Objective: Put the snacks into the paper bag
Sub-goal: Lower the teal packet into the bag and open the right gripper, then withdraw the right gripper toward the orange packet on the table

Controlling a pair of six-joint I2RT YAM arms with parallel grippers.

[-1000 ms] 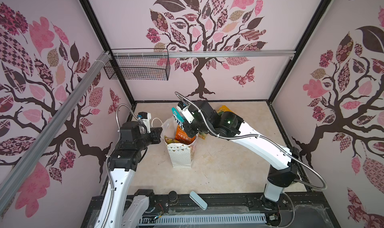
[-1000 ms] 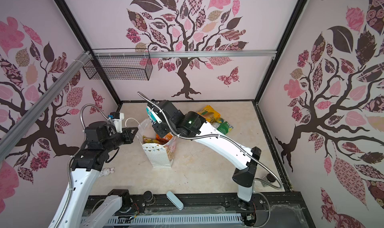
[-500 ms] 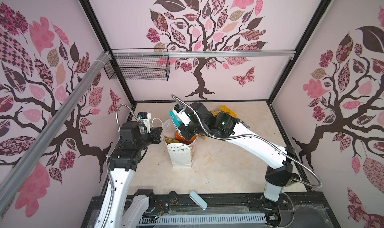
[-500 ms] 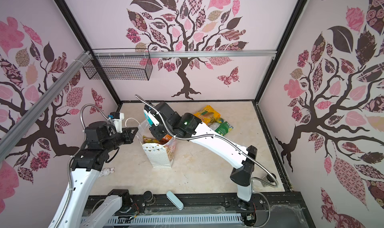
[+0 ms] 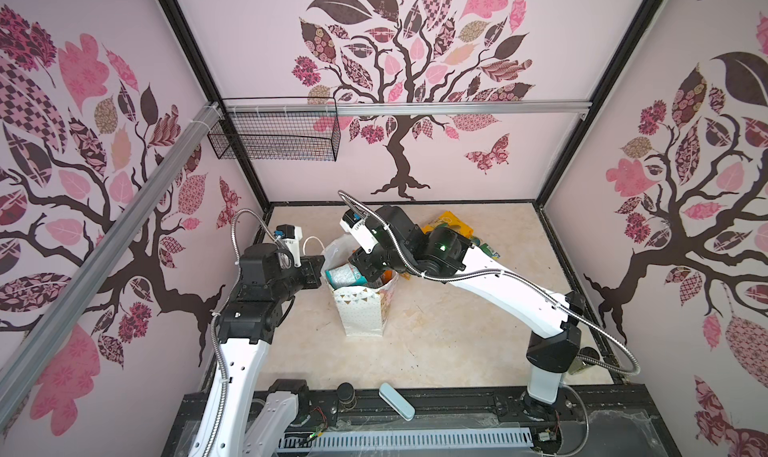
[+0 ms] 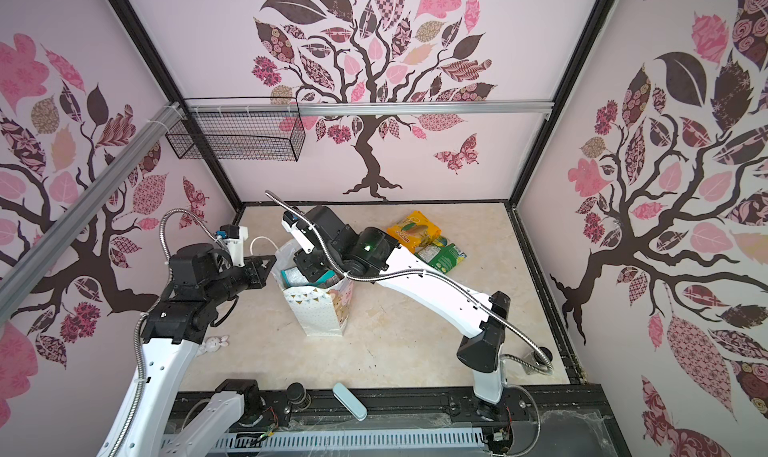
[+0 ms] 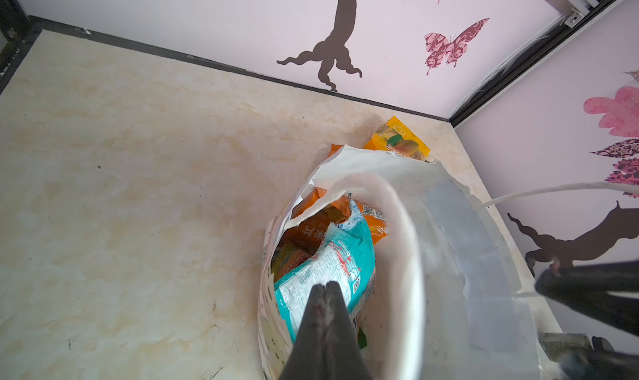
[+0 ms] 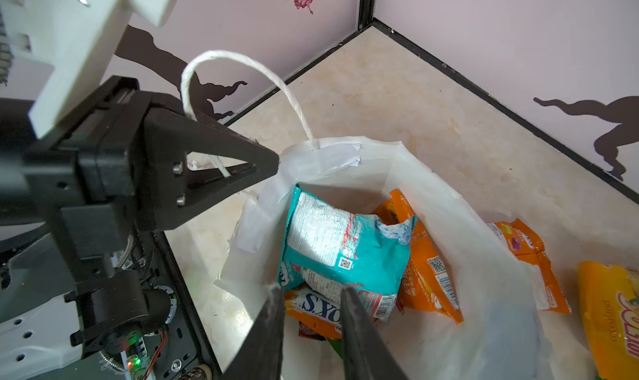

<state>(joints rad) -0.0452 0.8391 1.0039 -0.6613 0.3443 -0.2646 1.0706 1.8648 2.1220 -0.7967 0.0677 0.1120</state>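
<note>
Snack loading, release stage. Paper bag [image 5: 360, 311] stands upright near the middle of the table [image 5: 436, 342], mouth open. Teal packet [image 8: 339, 243] lies uppermost inside it, slanted across orange packets [image 8: 425, 267] and a FOX'S packet [image 8: 313, 305]. Right gripper [image 8: 311, 290] hangs just above the mouth with its fingers a little apart and clamping nothing; the FOX'S packet shows through the gap. Left gripper [image 7: 326, 288] sits at the bag's rim on the opposite side, fingers pressed together. Whether paper is nipped between them cannot be told. A cord handle [image 8: 242, 60] arches up beside it.

Outside the bag, a yellow packet [image 6: 413, 230] and a green packet [image 6: 442, 257] lie overlapping on the table towards the back wall. A further orange packet [image 8: 522, 253] lies just beside the bag's far wall. The task is judged partly done.

Handling, by judgement: the packets look light, with glossy, crinkled film that is probably slippery on its flat faces and with contents that may crush. The crimped end seam or a corner is the likely best hold, taken edge-on. The bag is thin paper, soft-walled and apt to tip or fold inward, so it is best steadied at the rim and not by the limp cord.
</note>
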